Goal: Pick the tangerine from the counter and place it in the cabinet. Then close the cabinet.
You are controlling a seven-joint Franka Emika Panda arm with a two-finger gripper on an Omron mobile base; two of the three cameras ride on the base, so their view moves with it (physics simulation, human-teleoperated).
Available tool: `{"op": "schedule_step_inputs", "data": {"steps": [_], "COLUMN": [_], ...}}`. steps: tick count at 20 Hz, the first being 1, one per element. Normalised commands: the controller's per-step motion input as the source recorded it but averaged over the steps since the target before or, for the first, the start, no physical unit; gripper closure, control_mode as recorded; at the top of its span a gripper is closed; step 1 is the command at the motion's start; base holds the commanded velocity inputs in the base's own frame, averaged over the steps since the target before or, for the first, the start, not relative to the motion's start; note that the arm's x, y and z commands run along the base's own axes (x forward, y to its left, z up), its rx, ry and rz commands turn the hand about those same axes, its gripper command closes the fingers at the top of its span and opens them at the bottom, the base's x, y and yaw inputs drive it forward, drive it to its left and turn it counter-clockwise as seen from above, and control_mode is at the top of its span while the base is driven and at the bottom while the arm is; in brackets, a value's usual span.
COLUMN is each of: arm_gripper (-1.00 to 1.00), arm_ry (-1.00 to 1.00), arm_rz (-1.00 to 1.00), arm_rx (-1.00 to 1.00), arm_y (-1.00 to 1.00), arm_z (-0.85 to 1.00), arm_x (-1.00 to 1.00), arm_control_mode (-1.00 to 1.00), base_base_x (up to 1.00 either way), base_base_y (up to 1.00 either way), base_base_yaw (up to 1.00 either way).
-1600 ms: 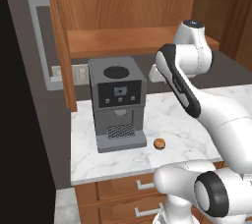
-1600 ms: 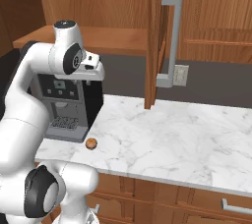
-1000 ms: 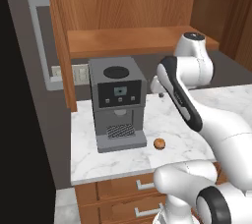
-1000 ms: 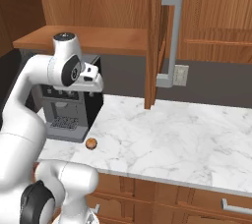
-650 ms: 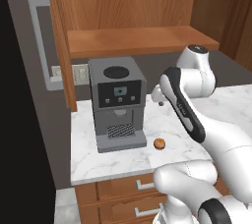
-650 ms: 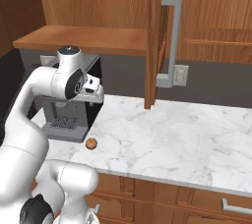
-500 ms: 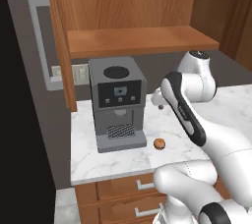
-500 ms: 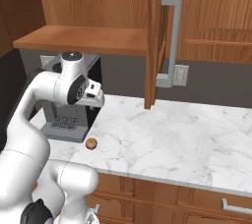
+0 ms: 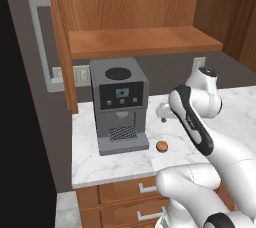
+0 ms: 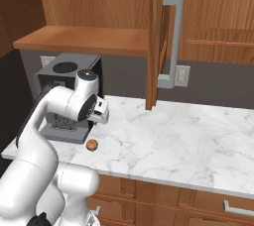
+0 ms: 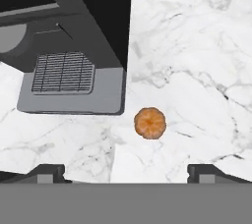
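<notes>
While my hand hangs above the white marble counter (image 9: 110, 159) with grey veins, the scene runs like this from left to right. At the far left of the left base view a grey bar handle (image 9: 41, 42) stands on the edge of the open panelled door of the large reddish-brown wooden cabinet (image 9: 145, 7), whose shelf (image 9: 140, 42) juts out over the counter. Under that shelf sits the boxy grey coffee machine (image 9: 120, 109), with a round dark top, a small dark panel on its front and a grated drip tray at its foot.

Just to the right of the machine's base, and a little nearer than it, the tiny round orange-brown tangerine (image 9: 162, 146) lies on the marble, apart from the machine and touching nothing else. My gripper (image 9: 162, 113) hovers above it, beside the machine's right face and clear of the fruit. In the hand view the tangerine (image 11: 150, 123) lies between my two dark finger tips (image 11: 47, 171), which rise far apart at the bottom corners, so my fingers are spread wide with nothing between them.

In the right base view the tangerine (image 10: 92, 144) sits near the counter's front edge, right of the coffee machine's tray, with my gripper (image 10: 101, 112) above it. Further right hangs the other open cabinet door (image 10: 158, 41) with its long grey bar handle (image 10: 171, 41), and a pale wall outlet (image 10: 182, 75) shows behind it. Low wooden drawers (image 10: 188, 205) with small silver handles run under the counter.
</notes>
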Motion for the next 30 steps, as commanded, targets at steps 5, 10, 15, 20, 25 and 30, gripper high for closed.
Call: {"op": "schedule_step_inputs", "data": {"steps": [5, 10, 15, 20, 25, 30], "arm_gripper": [-1.0, -1.0, -1.0, -1.0, -1.0, -1.0], "arm_ry": [0.16, 0.16, 0.08, 0.02, 0.03, 0.05], "arm_rz": [-0.03, -0.04, -0.01, 0.0, 0.0, 0.0], "arm_rx": [0.09, 0.07, 0.07, 0.03, 0.0, 0.0], "arm_y": [-0.07, -0.03, -0.01, 0.0, 0.0, 0.0], "arm_z": [-0.45, -0.45, -0.41, -0.37, -0.36, -0.33], "arm_x": [0.0, 0.01, 0.14, 0.29, 0.27, 0.24], "arm_control_mode": [-1.0, -1.0, -1.0, -1.0, -1.0, -1.0], "base_base_x": [0.0, 0.0, 0.0, 0.0, 0.0, 0.0], "base_base_y": [0.0, 0.0, 0.0, 0.0, 0.0, 0.0], "base_base_yaw": [0.0, 0.0, 0.0, 0.0, 0.0, 0.0]}}
